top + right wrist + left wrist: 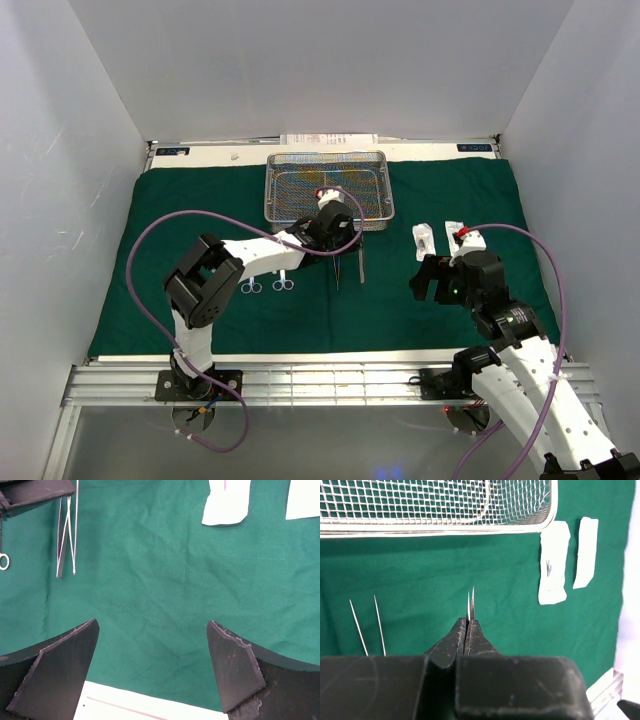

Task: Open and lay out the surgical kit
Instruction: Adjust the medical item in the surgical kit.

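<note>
So the left gripper (467, 627) has its fingers pressed tight together on one pair of tweezers (470, 605), with just the two sharp tips poking out past the fingertips toward the wire-mesh tray (420, 529). Can't tell if that pair is touching the green cloth (150, 580) or lifted off it. The other tweezers (380, 625) lie on the cloth left of the fingers in the left wrist view. The two white packets (553, 562) sit off to the right, just below the tray's corner. The right gripper (152, 630) has its fingers spread wide with only bare cloth between them, and the packets are well ahead of it. The pinch only really shows on the left wrist cam, because from overhead the gripper body covers it. The overhead view is the one that gives you both scissors (250, 287) side by side on the cloth beside the left arm, while the right wrist cam catches just one finger ring at its left edge.
</note>
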